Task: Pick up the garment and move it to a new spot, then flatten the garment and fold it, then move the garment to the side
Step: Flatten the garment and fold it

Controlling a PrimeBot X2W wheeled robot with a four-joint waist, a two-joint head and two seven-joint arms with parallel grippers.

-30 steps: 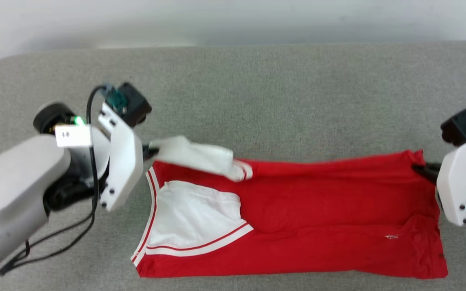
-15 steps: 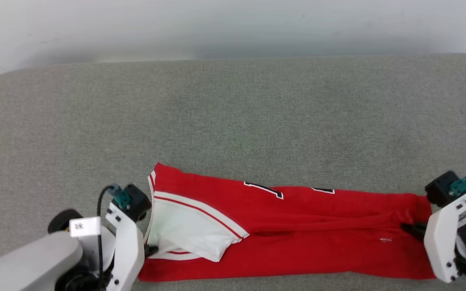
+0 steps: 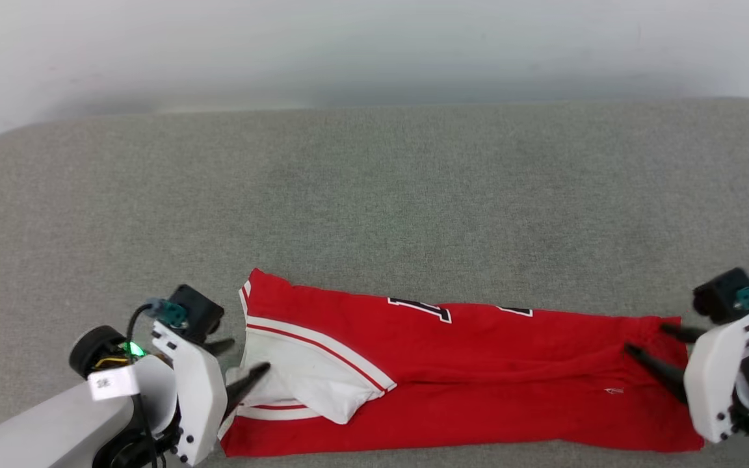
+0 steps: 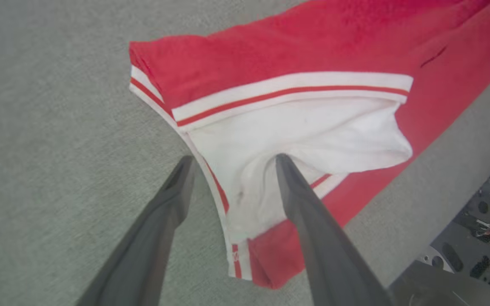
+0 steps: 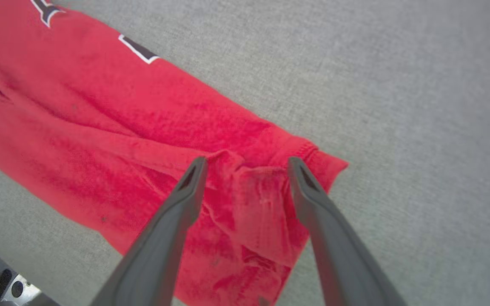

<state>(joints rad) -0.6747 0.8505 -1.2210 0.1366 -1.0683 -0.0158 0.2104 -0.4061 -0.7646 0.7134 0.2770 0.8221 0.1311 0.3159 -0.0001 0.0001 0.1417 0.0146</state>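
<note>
The garment [image 3: 478,364], a red jersey with a white sleeve [image 3: 303,383] and striped trim, lies folded in a long band near the table's front edge. Bits of black lettering [image 3: 426,309] show along its far edge. My left gripper [image 3: 244,359] stands open at the sleeve end, one finger over the white cloth, the other over the table beside it. In the left wrist view the left gripper [image 4: 233,160] straddles the striped edge of the garment [image 4: 270,51]. My right gripper [image 3: 651,343] is open over the bunched hem; the right wrist view shows the right gripper [image 5: 248,163] on either side of a crease in the garment [image 5: 121,119].
The grey fabric-covered table [image 3: 374,195] stretches wide beyond the garment to a pale wall. Its front edge runs just below the garment. Dark machine parts [image 4: 474,238] lie past that edge in the left wrist view.
Both grippers carried the garment's far edge over to the near side, doubling it lengthwise, then opened and let go. The head camera also tilted, shifting the whole picture.
</note>
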